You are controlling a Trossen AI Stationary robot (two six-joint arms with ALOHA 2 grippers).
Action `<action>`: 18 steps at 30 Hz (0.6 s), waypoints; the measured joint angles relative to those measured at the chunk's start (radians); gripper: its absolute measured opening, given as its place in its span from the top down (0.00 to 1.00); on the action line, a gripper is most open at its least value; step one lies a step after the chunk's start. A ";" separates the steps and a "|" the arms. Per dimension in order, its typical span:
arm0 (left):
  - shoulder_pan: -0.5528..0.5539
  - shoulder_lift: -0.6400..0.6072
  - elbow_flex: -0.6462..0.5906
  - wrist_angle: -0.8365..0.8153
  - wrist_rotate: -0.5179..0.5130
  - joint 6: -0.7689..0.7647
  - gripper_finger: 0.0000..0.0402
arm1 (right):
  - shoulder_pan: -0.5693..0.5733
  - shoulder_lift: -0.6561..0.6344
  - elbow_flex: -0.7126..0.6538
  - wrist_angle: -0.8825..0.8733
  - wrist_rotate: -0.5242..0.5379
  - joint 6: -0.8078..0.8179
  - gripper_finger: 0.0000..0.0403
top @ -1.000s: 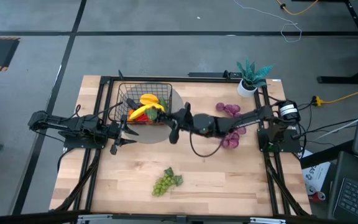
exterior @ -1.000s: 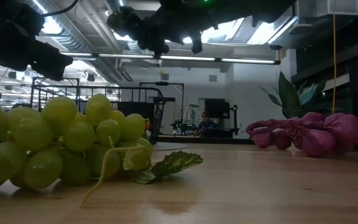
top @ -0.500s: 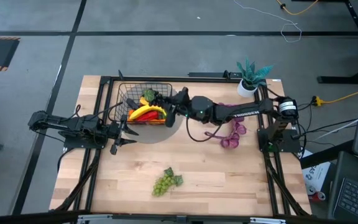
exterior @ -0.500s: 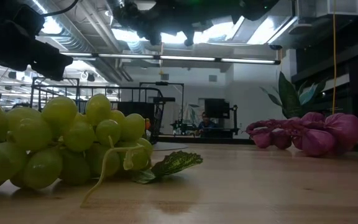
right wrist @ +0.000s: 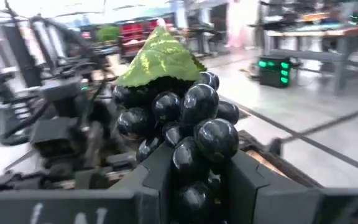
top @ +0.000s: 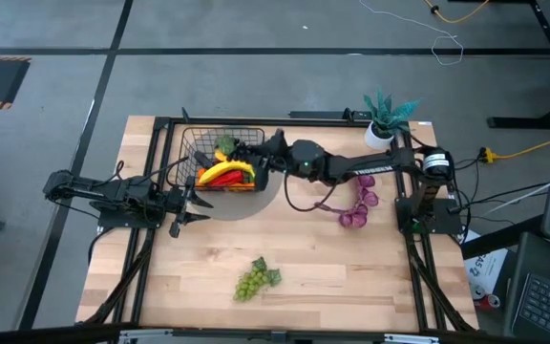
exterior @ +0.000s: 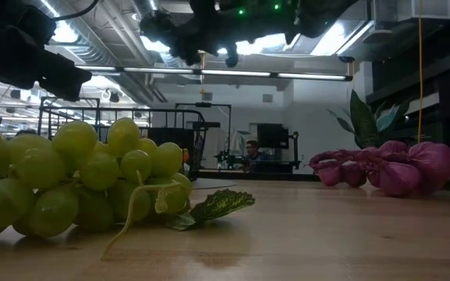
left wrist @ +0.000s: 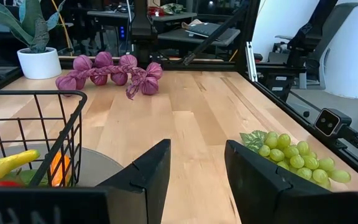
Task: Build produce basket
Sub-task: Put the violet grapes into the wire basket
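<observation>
From above, the basket (top: pixel 220 158) sits at the table's (top: pixel 351 277) far left, already loaded: a yellow banana (top: pixel 225 172), something red under it, a bit of green. The right gripper (top: pixel 252 153) reaches over the basket's right rim with dark grapes; the left gripper (top: pixel 181 208) waits just outside the basket's near-left corner. Green grapes (top: pixel 255 278) lie alone near the front edge, the purple string (top: pixel 356 205) to the right, a potted plant (top: pixel 384 118) in the far right corner.

Low view: green grapes (exterior: pixel 76 183) fill the left foreground, purple string (exterior: pixel 385 165) on the right.

Left wrist: its fingers (left wrist: pixel 148 171) are spread, nothing between them; basket wall (left wrist: pixel 36 134), banana (left wrist: pixel 8 167) inside.

Right wrist: the fingers (right wrist: pixel 160 171) are clamped on the dark grapes (right wrist: pixel 185 134), leaf on top.
</observation>
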 joint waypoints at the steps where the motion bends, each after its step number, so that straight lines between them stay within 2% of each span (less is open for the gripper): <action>1: 0.000 0.000 0.000 0.000 0.000 0.000 0.63 | -0.003 0.009 0.000 0.013 -0.018 -0.009 0.75; 11: 0.000 0.000 0.000 0.000 0.000 0.000 0.63 | -0.015 0.071 0.000 0.092 -0.027 -0.042 0.73; 14: 0.000 0.000 0.000 0.000 0.000 0.000 0.63 | -0.014 0.073 0.000 0.085 -0.029 -0.028 0.65; 18: 0.000 0.000 0.000 0.000 0.000 0.000 0.63 | -0.016 0.073 0.000 0.107 -0.026 -0.032 0.47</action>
